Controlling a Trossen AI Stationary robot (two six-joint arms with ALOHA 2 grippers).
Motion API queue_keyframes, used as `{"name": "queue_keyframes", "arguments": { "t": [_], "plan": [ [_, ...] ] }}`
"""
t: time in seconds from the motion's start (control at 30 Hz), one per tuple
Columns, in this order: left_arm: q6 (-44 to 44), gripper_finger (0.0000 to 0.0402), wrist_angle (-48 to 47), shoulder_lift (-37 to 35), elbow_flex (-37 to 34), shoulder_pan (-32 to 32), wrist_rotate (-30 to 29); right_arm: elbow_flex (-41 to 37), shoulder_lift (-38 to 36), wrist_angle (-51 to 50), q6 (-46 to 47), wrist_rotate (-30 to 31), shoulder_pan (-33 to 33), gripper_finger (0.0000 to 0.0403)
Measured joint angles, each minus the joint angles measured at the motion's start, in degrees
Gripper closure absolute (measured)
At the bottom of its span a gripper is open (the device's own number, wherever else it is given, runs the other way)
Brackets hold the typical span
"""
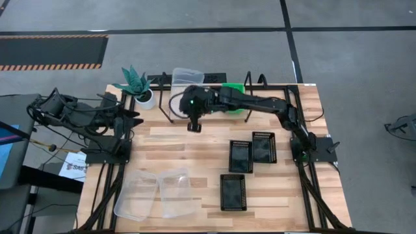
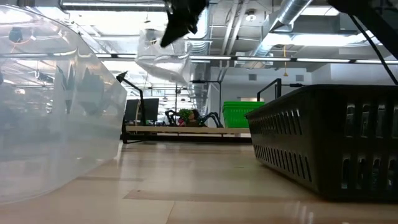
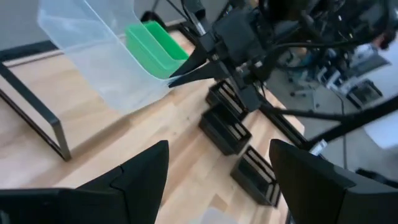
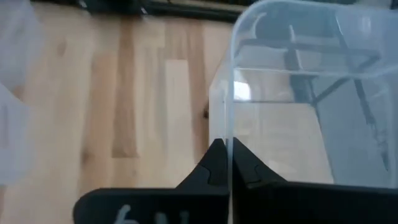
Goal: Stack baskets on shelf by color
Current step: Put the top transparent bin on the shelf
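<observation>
Clear basket [image 4: 298, 93] pinched at its rim by right gripper [image 4: 227, 163].

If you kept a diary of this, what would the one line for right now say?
right gripper jaws shut on clear basket, raised by shelf | left gripper open, waiting | green basket on shelf

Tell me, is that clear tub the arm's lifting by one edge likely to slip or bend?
Probably light: the right gripper holds the clear basket up by a single wall. That thin, smooth wall may flex or slip. Hanging tilted from one edge, it could swing.
</observation>
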Motion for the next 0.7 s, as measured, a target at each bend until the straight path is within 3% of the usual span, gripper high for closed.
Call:
{"name": "queue_keyframes", "arguments": {
  "t": [0.33,0.7],
  "plan": [
    [-3.88,0.0136,0.09,0.44,0.00,0.00,-6.87,-5.03,0.04,0.75,-8.34,-5.07,-6.85,0.0403],
    [-5.20,0.0136,0.09,0.44,0.00,0.02,-10.10,-8.46,1.79,8.97,-11.72,-6.37,-7.36,0.0403]
  ]
}}
